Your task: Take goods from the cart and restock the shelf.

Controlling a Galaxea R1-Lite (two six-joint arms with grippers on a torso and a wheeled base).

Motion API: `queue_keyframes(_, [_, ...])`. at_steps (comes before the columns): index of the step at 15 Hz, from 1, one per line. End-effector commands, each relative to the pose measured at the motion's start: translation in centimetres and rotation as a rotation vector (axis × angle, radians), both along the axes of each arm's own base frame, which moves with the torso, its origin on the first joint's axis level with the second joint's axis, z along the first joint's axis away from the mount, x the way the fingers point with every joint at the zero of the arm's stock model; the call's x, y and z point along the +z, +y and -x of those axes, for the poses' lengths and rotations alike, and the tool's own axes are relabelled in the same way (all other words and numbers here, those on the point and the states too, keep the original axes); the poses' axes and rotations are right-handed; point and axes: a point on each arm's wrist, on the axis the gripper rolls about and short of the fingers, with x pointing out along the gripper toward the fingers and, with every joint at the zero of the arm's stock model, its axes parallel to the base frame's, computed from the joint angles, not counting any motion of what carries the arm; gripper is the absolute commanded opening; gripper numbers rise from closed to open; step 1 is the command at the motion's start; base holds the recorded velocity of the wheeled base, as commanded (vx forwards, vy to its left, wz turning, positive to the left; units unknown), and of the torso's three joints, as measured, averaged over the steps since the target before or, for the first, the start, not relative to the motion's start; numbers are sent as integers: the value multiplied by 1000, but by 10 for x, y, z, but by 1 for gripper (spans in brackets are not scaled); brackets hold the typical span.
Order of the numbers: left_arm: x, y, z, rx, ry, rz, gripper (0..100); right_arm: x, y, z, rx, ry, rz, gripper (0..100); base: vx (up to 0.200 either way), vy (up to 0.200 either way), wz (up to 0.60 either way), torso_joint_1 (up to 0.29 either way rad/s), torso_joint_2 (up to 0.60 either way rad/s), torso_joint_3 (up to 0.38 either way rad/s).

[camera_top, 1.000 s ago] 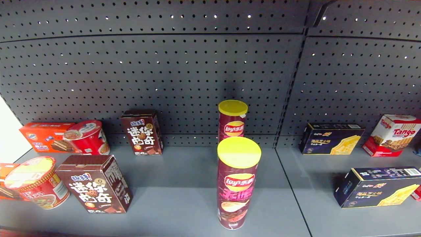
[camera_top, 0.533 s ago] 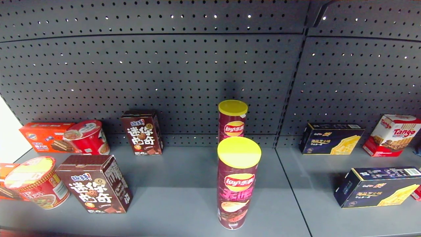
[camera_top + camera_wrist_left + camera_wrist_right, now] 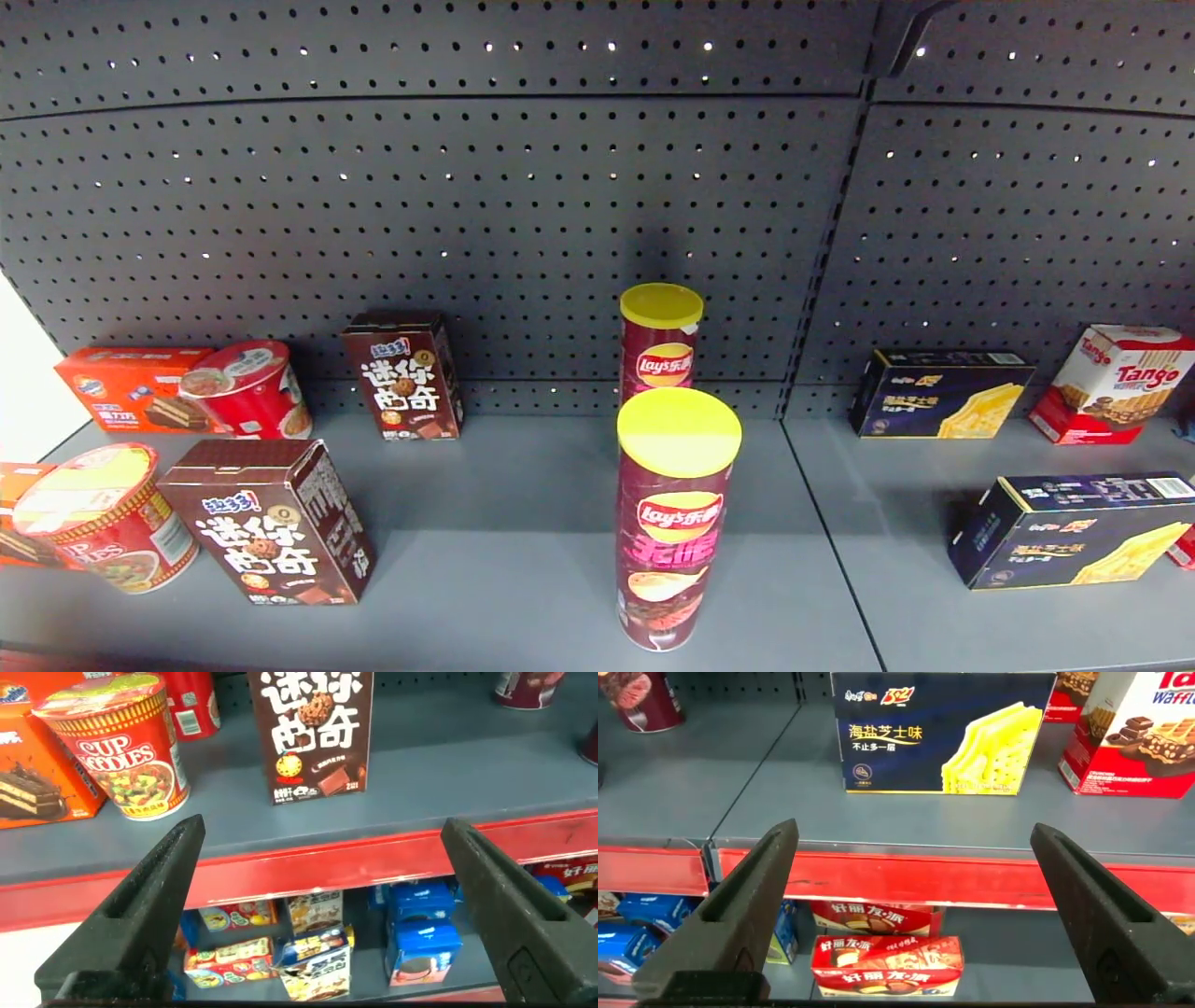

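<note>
The grey shelf (image 3: 485, 560) holds two maroon chip cans with yellow lids, one at the front (image 3: 674, 518) and one behind it (image 3: 659, 341). Left of them stand two brown cookie boxes (image 3: 271, 534) (image 3: 403, 375), two red cup noodles (image 3: 103, 518) (image 3: 247, 387) and an orange cake box (image 3: 126, 385). Right of them are two dark blue cracker boxes (image 3: 1074, 527) (image 3: 938, 392) and a red-and-white wafer box (image 3: 1116, 383). My left gripper (image 3: 322, 910) hangs open, empty, before the shelf's red front edge (image 3: 308, 868), below a brown cookie box (image 3: 313, 733). My right gripper (image 3: 915, 915) is open and empty below a blue cracker box (image 3: 938, 733).
A dark pegboard wall (image 3: 523, 205) backs the shelf, with a vertical post (image 3: 826, 252) between bays. Bare shelf lies between the cookie boxes and the cans. A lower shelf holds blue packs (image 3: 420, 938) and red boxes (image 3: 887, 961).
</note>
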Motion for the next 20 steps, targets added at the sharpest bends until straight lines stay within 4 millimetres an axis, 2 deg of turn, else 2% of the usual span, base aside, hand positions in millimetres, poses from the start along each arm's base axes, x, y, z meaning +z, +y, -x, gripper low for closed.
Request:
queue_keyframes(1, [0,0,0,0,2,1,100,0,0,0,1,1,1,100,0,0,0,0,0,0])
queue_keyframes(20, [0,0,0,3,2,3,100,0,0,0,1,3,1,100,0,0,0,0,0,0])
